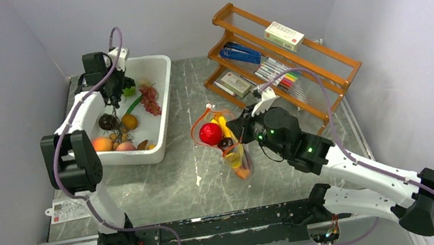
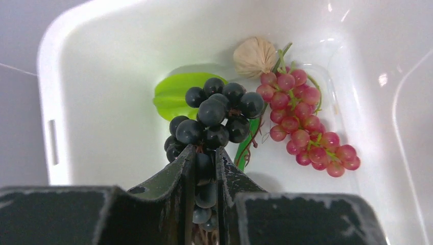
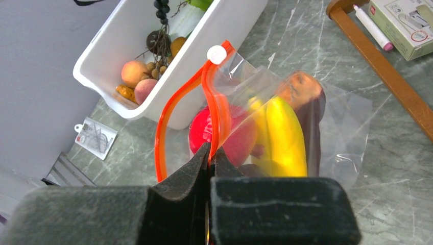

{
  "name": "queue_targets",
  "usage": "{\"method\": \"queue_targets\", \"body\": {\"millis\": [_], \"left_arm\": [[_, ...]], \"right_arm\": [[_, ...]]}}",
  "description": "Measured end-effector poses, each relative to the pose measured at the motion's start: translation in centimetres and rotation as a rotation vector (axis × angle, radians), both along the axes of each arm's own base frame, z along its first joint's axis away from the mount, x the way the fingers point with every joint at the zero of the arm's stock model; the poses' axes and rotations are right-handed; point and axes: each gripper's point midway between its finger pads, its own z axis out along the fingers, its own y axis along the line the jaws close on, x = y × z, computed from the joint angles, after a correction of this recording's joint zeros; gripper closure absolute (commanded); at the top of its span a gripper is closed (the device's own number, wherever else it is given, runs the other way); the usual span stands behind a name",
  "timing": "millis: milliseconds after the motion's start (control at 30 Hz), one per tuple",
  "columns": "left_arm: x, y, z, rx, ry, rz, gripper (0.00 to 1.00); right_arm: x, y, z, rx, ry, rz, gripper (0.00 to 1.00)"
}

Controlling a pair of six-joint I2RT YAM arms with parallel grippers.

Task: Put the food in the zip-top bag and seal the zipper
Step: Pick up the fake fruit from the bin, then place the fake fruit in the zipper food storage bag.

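**Grapes gripped in tub; bag held open beside it**

Left hand (image 2: pixel 204 150) is at the far end of the white tub (image 2: pixel 102 76), fingers nearly closed on the lower part of the dark grapes (image 2: pixel 217 109). Pink grapes (image 2: pixel 306 122) and a green leaf (image 2: pixel 171 97) lie in the tub just beside that bunch.

Right hand (image 3: pixel 210 150) is just outside the tub's long wall, closed on the zipper (image 3: pixel 159 148) of the bag (image 3: pixel 337 112). The mouth bows open towards the tub. The white slider (image 3: pixel 216 53) sits at the strip's far end. A banana (image 3: pixel 286 132), a red fruit (image 3: pixel 196 132) and a dark slab (image 3: pixel 311 112) are already inside.

Doing the step well, as I judge it:
- Lift straight up until the bunch clears the tub wall; it hangs loose and could snag the pink grapes.
- Carry it over the wall and lower it into the mouth.
- The right hand holds one side only, so the opening is slack; enter at its widest point.

Unclear:
- Whether the fingers pinch stem or berries; the contact is hidden between them.
- Whether the bag's bottom rests on the table (image 1: pixel 166 191); the right hand blocks it.
- The lower end of the bunch is cut off.
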Motion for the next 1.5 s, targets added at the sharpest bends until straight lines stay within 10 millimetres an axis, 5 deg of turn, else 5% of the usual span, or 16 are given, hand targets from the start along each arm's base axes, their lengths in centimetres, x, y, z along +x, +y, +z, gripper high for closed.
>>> {"method": "queue_targets", "body": {"millis": [500, 800, 967, 1233, 1500], "left_arm": [[-5.3, -2.9, 9.9, -0.259, -0.082, 0.010, 0.85], [-13.2, -8.2, 15.3, -0.547, -0.106, -0.178, 0.88], [-16.7, -11.0, 14.9, -0.737, -0.006, -0.248, 0.88], [-22.2, -15.2, 11.3, -1.052, 0.317, -0.292, 0.87], [-25.6, -18.1, 12.8, -1.140, 0.389, -0.384, 0.87]], "right_arm": [[0.5, 1.1, -2.6, -0.020, 0.074, -0.001, 1.00], [1.1, 1.6, -3.2, -0.012, 0.111, -0.032, 1.00], [1.5, 2.0, -3.2, -0.002, 0.110, -0.037, 1.00], [2.2, 2.7, -3.0, 0.004, 0.096, -0.038, 1.00], [2.6, 3.3, -3.2, -0.002, 0.094, -0.036, 1.00]]}}
